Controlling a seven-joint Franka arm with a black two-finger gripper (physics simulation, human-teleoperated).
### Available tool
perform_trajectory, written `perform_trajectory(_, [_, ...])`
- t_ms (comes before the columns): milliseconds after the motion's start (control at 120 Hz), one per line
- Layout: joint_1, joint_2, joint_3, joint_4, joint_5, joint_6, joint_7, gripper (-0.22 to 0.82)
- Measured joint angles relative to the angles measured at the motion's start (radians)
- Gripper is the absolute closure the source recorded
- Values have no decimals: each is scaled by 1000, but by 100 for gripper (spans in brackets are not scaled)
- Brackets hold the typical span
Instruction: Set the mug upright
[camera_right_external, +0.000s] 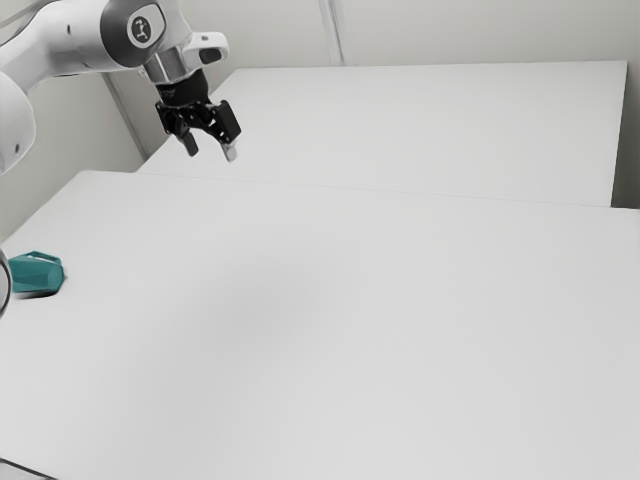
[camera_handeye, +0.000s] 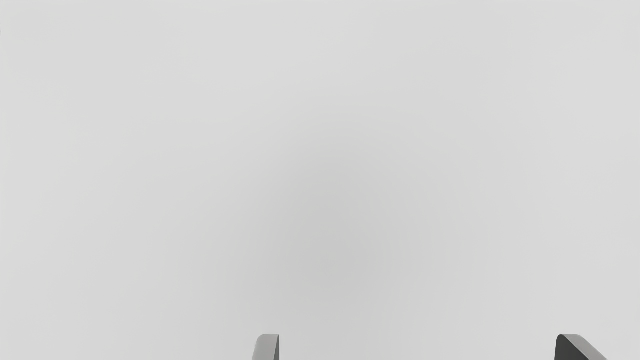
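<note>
Teal mug (camera_right_external: 37, 274) looks tipped on its side, far left in the exterior view. Gripper (camera_right_external: 211, 153) is upper left, spread wide and empty. Best bet: line up over the body, pinch gently, lift a little, then rotate slowly so it doesn't roll.

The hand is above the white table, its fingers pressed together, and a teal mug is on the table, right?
Not quite: the wrist view shows the hand open, its fingers wide apart. It is above the white table, and the teal mug is on the table.
</note>
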Motion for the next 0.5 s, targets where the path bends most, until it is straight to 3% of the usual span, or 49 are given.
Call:
perform_trajectory(333, [1, -23, 4, -27, -8, 13, 0, 0])
perform_trajectory(400, [-6, -44, 64, -37, -35, 10, 1, 0])
perform_trajectory(500, [6, -78, 204, -62, -128, -5, 29, 0])
